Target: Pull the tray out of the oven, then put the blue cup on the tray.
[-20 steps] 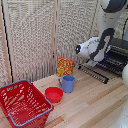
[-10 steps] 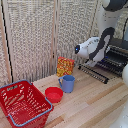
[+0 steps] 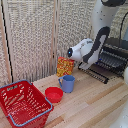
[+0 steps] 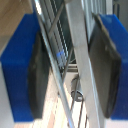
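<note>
You are working on a pale wooden counter [image 3: 95,102] whose planks run across the lower half of the exterior view. Behind it stands a beige slatted screen [image 3: 35,37] that fills the upper left and centre of the frame.

The oven [image 3: 119,50] sits at the right edge of the frame, its door [image 3: 94,74] folded down flat toward the counter. The tray [image 3: 111,61] lies level at the oven mouth, right of centre, its thin dark bars parallel to one another; from this view you cannot tell for certain which way its long axis runs, nor how far it sticks out.

The blue cup [image 3: 68,83] stands upright on the counter at the middle of the frame, mouth up, its handle turned toward the exterior view's left. The red bowl [image 3: 53,94] sits just beside it, lower left. A red basket [image 3: 22,102] fills the lower left corner, well apart from the oven. A small orange and yellow packet [image 3: 64,66] stands behind the cup, against the screen.

The arm reaches in from the upper right, and your gripper [image 4: 72,65] is at the front of the tray. In the wrist view the blue, dark-padded jaws stand on either side of a pale metal bar and thin wires; the blur leaves it unclear whether they grip, so you cannot tell.
</note>
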